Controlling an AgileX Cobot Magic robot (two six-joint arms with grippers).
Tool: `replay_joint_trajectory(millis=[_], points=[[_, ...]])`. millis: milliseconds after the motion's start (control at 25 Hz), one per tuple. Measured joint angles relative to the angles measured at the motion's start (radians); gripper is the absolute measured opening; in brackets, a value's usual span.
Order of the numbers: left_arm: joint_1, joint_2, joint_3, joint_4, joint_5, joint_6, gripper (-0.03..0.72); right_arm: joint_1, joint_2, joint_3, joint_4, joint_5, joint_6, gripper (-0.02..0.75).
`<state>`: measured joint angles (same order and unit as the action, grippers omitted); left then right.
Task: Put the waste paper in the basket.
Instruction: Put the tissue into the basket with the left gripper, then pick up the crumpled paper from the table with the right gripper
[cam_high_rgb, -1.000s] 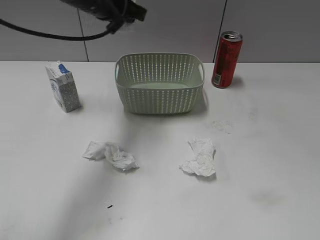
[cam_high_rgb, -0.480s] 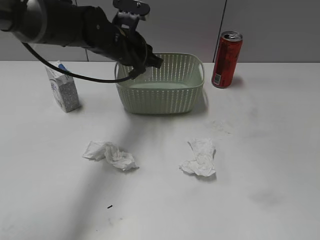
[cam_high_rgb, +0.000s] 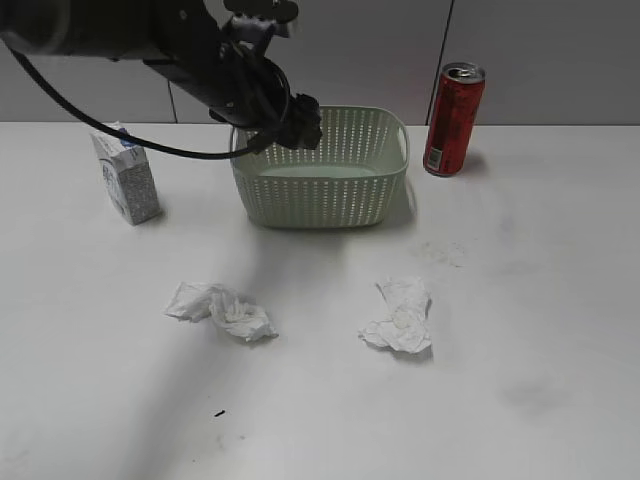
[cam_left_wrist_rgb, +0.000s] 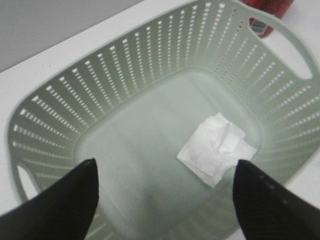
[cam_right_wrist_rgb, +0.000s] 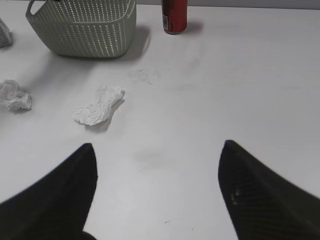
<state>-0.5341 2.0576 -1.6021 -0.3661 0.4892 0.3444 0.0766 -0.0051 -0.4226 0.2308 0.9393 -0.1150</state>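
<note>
The sage-green basket (cam_high_rgb: 320, 165) stands at the back middle of the table. My left gripper (cam_high_rgb: 297, 120) hangs open over the basket's left part. In the left wrist view its jaws (cam_left_wrist_rgb: 165, 172) are wide apart and empty above the basket (cam_left_wrist_rgb: 125, 75), and one waste paper wad (cam_left_wrist_rgb: 212, 148) lies on the basket floor. Two more waste paper wads lie on the table in front: one at the left (cam_high_rgb: 220, 309), one at the right (cam_high_rgb: 400, 315). My right gripper (cam_right_wrist_rgb: 159, 155) is open and empty above bare table; it is out of the exterior view.
A tall red can (cam_high_rgb: 454, 119) stands right of the basket. A white-and-blue tissue pack (cam_high_rgb: 126, 174) stands at the left. The right wrist view shows the basket (cam_right_wrist_rgb: 85, 25), the can (cam_right_wrist_rgb: 174, 15) and both loose wads (cam_right_wrist_rgb: 97, 106) (cam_right_wrist_rgb: 14, 96).
My left arm has come down from the top edge to hang over the basket's left part, and moved slightly back up and left in the last half second. The table wads have not moved.
</note>
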Motion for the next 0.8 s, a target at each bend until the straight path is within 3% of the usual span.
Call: replay_joint_trajectory(millis=[200,600,800], points=[[0.056,-0.091,-0.019,-0.001,0.149,-0.012,0.592,0.0,0.0,0.0,-0.001,0.0,0.0,0.572],[0.301,-0.212,-0.022,0.076,0.591,-0.076,0.589,0.0,0.0,0.0,-0.001,0.0,0.001,0.572],[0.326,-0.236,0.037,0.178,0.715,-0.079,0.578,0.0,0.005,-0.006,-0.001,-0.05,0.031,0.572]])
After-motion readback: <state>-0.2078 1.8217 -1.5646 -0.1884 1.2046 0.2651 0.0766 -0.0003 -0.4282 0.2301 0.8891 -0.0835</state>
